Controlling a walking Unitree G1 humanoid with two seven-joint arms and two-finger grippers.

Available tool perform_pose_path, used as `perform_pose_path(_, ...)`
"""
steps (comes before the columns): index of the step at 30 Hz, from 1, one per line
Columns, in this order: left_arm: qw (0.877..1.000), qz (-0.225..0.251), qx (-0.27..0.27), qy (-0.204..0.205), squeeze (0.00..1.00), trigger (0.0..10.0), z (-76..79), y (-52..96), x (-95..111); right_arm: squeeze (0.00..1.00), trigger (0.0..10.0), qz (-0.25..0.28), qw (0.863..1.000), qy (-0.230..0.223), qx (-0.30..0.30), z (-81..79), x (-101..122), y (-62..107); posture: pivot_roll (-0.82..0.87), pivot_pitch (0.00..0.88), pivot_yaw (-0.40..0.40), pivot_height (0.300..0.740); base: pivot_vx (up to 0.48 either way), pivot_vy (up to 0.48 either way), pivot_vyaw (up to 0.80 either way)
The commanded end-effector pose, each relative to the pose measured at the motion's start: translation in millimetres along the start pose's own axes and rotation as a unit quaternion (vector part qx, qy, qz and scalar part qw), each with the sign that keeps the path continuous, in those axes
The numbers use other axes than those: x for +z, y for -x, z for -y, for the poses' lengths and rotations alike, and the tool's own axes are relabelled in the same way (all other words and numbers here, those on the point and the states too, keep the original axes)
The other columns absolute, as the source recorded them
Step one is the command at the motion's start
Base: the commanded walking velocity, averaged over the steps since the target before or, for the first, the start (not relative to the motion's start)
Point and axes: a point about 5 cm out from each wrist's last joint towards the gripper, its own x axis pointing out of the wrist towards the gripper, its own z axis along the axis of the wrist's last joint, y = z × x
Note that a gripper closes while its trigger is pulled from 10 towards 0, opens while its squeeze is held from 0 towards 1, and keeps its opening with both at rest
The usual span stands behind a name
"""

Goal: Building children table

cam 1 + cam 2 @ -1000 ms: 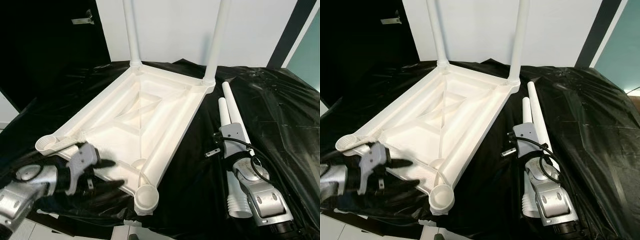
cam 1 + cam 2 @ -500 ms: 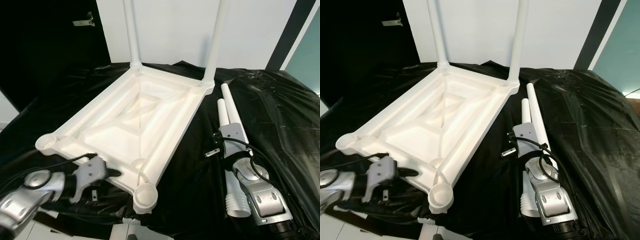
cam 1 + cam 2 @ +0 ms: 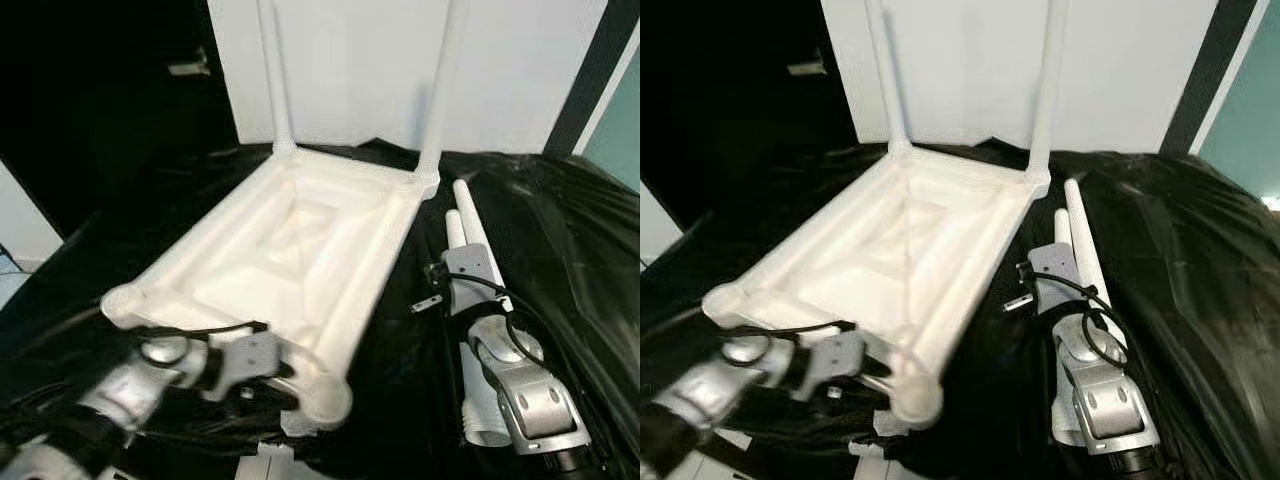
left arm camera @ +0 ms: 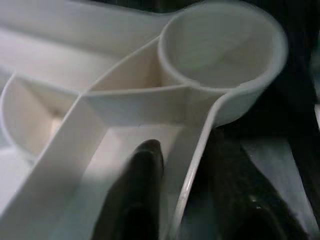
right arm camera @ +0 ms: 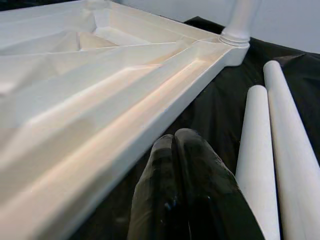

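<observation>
left end effector (image 3: 268, 368) straddles near rim of tabletop (image 3: 300, 240), fingers apart; i'd clamp firmly beside empty socket (image 4: 220, 47). right end effector (image 5: 182, 165) together, beside loose legs (image 3: 462, 235).

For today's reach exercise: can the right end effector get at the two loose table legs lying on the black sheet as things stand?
Probably yes: the right end effector, shut, rests right beside the loose table legs, with nothing between them.

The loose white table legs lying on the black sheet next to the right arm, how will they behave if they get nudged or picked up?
The two loose legs are smooth round tubes lying flat, so a sideways nudge would probably roll them, though the crinkled black sheet may slow that. They look like hollow plastic, likely light and stiff. Their glossy tapered surface could slip in the right hand.
</observation>
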Motion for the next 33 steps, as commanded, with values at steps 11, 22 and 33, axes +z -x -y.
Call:
perform_pose_path(11,0.982,0.032,0.160,0.092,0.00,3.7,-12.9,-52.5,-6.4,0.00,10.0,0.022,1.000,-0.006,-0.007,3.0,17.8,2.4,-0.04,0.000,0.004,0.740,0.000,0.000,0.00)
perform_pose_path(22,0.982,0.052,0.146,0.108,0.00,10.0,-7.9,-62.6,-7.7,0.00,10.0,0.034,0.999,-0.010,-0.022,4.5,26.6,-2.0,-0.04,0.000,0.009,0.740,0.000,0.000,0.00)
perform_pose_path(33,0.974,0.164,0.104,0.118,0.00,10.0,4.0,-22.8,-4.9,0.00,10.0,0.025,0.999,-0.013,-0.039,5.6,22.5,-7.2,-0.04,0.000,0.010,0.740,0.000,0.000,0.00)
